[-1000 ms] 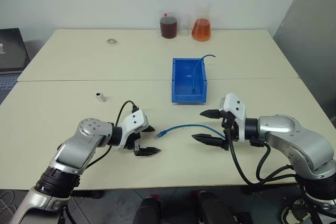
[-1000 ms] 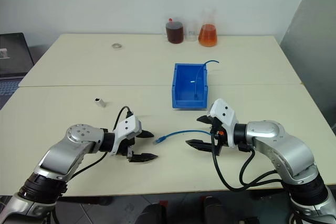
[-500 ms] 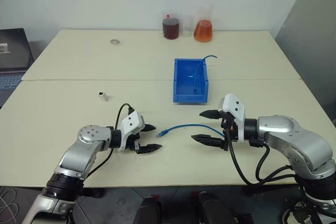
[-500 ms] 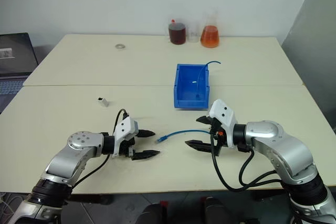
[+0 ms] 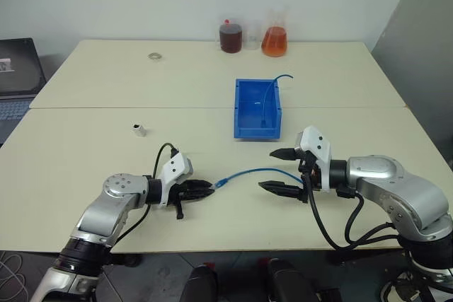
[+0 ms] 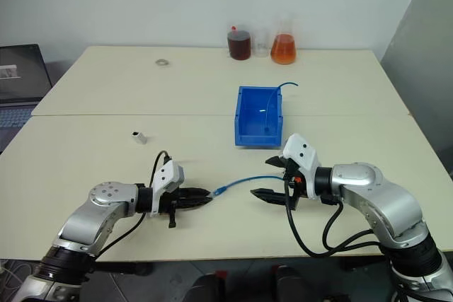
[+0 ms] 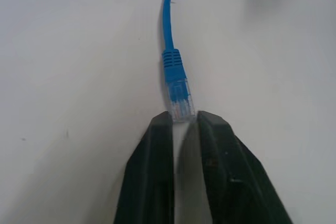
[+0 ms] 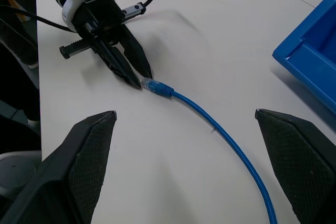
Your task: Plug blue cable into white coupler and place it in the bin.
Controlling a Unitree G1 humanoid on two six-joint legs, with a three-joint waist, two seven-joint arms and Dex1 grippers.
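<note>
The blue cable (image 5: 255, 170) lies in a curve on the table's near half, its clear plug (image 7: 179, 100) pointing at my left gripper (image 5: 209, 189). That gripper is shut, with just the plug's end nipped between its fingertips (image 7: 161, 124). My right gripper (image 5: 267, 170) stands open astride the cable's other stretch, without touching it. The white coupler (image 5: 139, 130) lies apart on the table, to the left and further back. The bin (image 5: 256, 132) stands behind the cable, with a shorter blue cable (image 5: 267, 97) hanging over its far rim.
A dark bottle (image 5: 230, 37) and an orange flask (image 5: 274, 39) stand at the table's far edge. A small ring (image 5: 152, 55) lies at the back left. A laptop (image 5: 14, 76) sits off the table's left side.
My left gripper's fingers have gone from wide open to shut and now meet at the cable's plug. The right gripper and the cable have kept still.
</note>
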